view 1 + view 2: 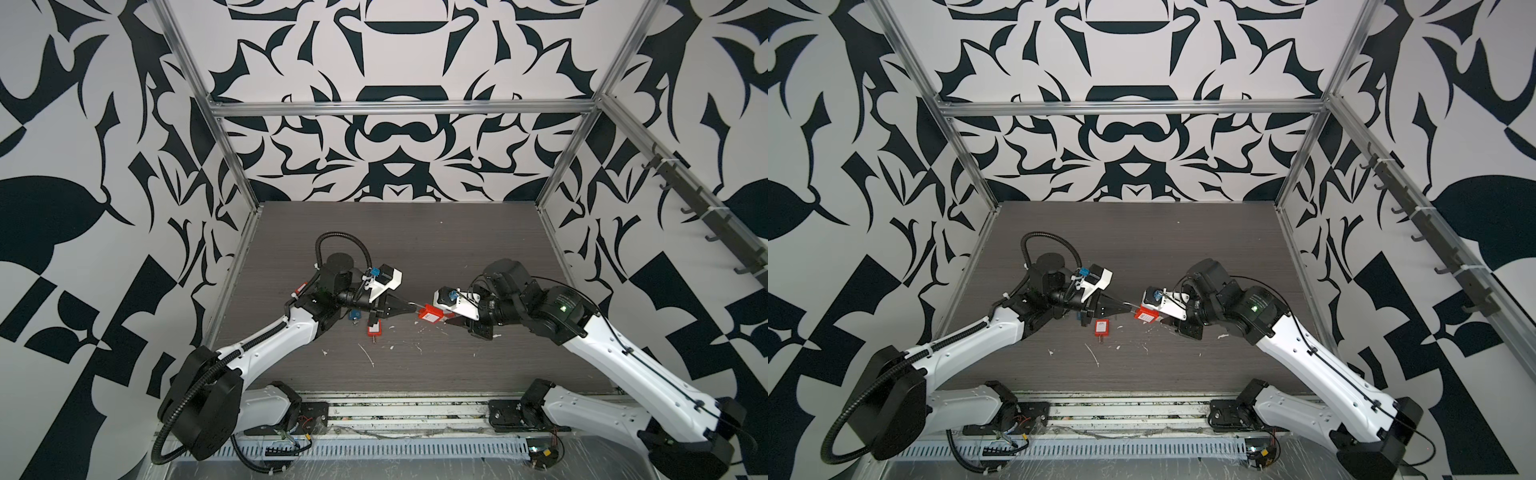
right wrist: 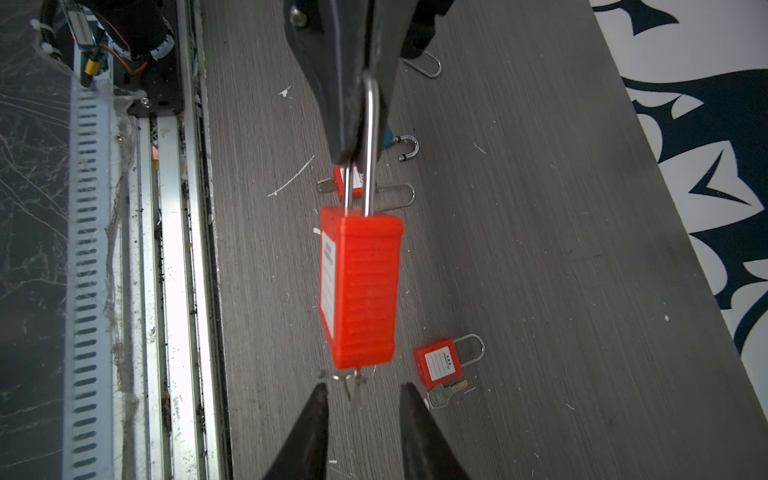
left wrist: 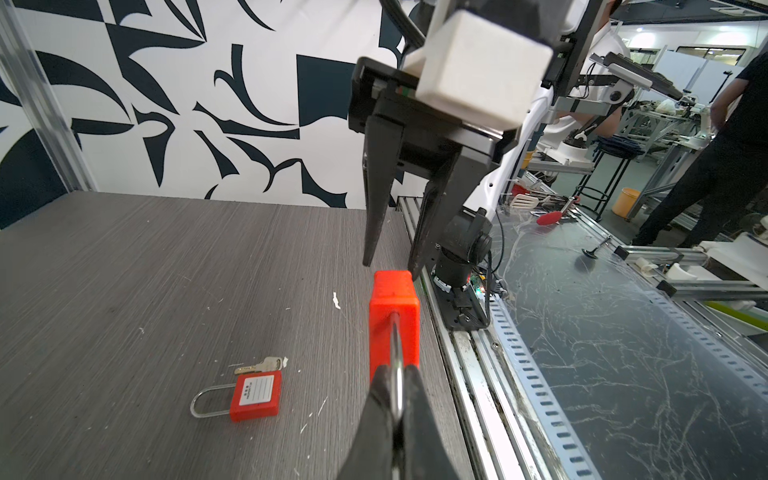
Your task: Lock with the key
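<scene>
The left tool (image 3: 397,370) is clamping tight on the silver steel shackle (image 2: 371,145) of a red plastic padlock (image 2: 361,291), holding it in the air over the middle of the grey wood-grain desk (image 2: 540,249). In both top views the right tool (image 2: 362,386) is sitting at the padlock's 3 o'clock. Its fingers are standing narrowly apart on either side of a small silver key (image 2: 351,384) sticking out of the lock's base. A second red padlock (image 1: 372,330) is lying on the desk around 8 o'clock.

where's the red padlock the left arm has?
Over the table centre in both top views: padlock, shackle pinched by left gripper, its key at the right gripper's open fingers.
</scene>
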Robot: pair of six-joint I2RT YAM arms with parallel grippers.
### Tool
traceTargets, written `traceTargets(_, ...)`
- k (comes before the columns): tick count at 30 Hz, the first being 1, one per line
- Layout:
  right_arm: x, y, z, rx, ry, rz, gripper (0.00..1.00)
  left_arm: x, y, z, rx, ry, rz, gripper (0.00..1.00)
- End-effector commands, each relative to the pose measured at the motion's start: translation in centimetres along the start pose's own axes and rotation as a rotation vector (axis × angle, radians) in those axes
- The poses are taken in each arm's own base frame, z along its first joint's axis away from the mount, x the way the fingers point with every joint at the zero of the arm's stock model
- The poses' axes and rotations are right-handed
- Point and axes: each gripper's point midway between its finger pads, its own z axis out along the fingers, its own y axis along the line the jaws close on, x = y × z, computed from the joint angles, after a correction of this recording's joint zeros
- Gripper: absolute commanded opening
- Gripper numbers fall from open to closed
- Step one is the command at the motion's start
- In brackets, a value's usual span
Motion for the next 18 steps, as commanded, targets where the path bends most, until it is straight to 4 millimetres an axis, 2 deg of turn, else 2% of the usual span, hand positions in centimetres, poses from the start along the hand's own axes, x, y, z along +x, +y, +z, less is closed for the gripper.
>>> traceTargets(1, -1.7, 0.2, -0.4, -0.030, -0.055, -0.006, 0.29, -1.1, -0.6, 0.0, 0.029, -0.009, 0.039, 0.00)
traceTargets(7, -1.0, 1.3, -0.2, -0.094, -0.026, 0.016, 0.19, -1.2, -0.8, 0.0, 0.030, -0.005, 0.046, 0.00)
traceTargets(18, -0.1, 1.2, 0.7, -0.107, 0.022, 0.029, 0.20, -1.1, -0.8, -0.1, 0.033, -0.005, 0.046, 0.00)
